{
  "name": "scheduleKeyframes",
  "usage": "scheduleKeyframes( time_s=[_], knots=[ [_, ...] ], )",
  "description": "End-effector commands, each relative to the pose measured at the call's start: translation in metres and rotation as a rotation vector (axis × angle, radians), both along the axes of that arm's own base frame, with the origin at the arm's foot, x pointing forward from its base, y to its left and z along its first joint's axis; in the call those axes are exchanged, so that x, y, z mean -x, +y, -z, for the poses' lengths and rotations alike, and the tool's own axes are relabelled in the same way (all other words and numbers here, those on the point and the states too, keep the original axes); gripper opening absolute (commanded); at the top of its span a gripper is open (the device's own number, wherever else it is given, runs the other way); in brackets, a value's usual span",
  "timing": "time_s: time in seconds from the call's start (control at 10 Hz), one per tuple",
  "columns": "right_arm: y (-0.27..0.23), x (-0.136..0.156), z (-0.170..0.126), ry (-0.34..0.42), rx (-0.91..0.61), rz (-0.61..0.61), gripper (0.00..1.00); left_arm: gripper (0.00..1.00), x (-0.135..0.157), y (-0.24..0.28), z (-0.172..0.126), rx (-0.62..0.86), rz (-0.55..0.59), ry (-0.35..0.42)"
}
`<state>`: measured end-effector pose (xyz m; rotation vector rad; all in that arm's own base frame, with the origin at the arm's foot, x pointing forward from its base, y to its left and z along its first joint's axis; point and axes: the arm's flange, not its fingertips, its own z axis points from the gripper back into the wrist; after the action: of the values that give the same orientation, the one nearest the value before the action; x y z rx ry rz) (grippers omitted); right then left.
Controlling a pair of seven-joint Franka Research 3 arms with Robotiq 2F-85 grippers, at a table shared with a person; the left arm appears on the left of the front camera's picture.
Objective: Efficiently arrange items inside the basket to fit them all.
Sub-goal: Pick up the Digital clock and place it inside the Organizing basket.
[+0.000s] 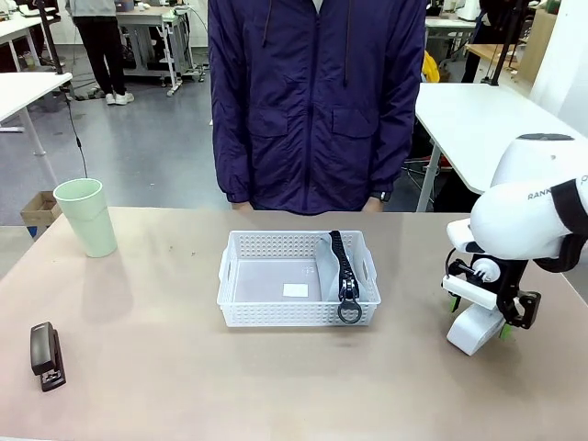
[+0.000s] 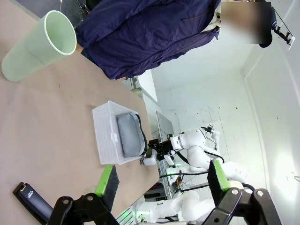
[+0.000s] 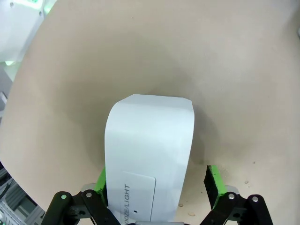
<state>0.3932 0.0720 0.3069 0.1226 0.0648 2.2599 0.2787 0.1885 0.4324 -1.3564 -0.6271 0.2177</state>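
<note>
Front: basket point(image 1: 299, 280) sat mid-surface point(image 1: 184, 386), in front of the person point(image 1: 317, 101). Pouch point(image 1: 342, 268) was in it, stood on edge at the right end, zipper up, ring pull over the near rim; most of the basket floor was free. Cup point(image 1: 85, 217) stood upright far left, well apart from the basket. Stapler point(image 1: 47, 356) lay at the near-left corner. Right claw point(image 1: 478, 317) was down over the box point(image 1: 476, 333), on the surface to the right of the basket. Left wrist: left claw point(image 2: 161, 183) was spread wide with nothing between its fingers, above the surface near the stapler point(image 2: 33, 201); cup point(image 2: 37, 44) and basket point(image 2: 105, 136) with pouch point(image 2: 130, 136) lay farther off. Right wrist: right claw point(image 3: 157, 185) was spread and straddling the box point(image 3: 150, 150). One pad was at or just beside the box's side, the other showed a clear gap, so no pinch yet. My read: the box looks stiff, light and smooth with rounded edges, so it could slip or twist. Grip across the narrow width with pads square on the flat sides. The pouch is soft and should squash aside. The stapler is small and dense, so take it across the body. The cup is light and hollow, so take it by the wall at the rim.
</note>
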Motion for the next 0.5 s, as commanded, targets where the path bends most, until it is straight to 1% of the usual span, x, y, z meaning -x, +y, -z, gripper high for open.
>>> scheduleKeyframes(
  time_s=[0.0, 0.3, 0.4],
  knots=[
    [-0.0089, 0.0109, 0.0055, -0.027, -0.04, -0.034, 1.0, 1.0, 0.0014, 0.0, -0.0003, 0.001, 0.004, -0.025],
    [-0.0105, 0.0126, 0.0058, -0.043, -0.058, -0.026, 1.0, 1.0, 0.0014, 0.0, -0.0003, 0.001, 0.004, -0.025],
    [-0.0114, 0.0136, 0.0044, -0.048, -0.056, -0.024, 0.4, 1.0, 0.0014, 0.0, -0.0003, 0.001, 0.004, -0.025]
  ],
)
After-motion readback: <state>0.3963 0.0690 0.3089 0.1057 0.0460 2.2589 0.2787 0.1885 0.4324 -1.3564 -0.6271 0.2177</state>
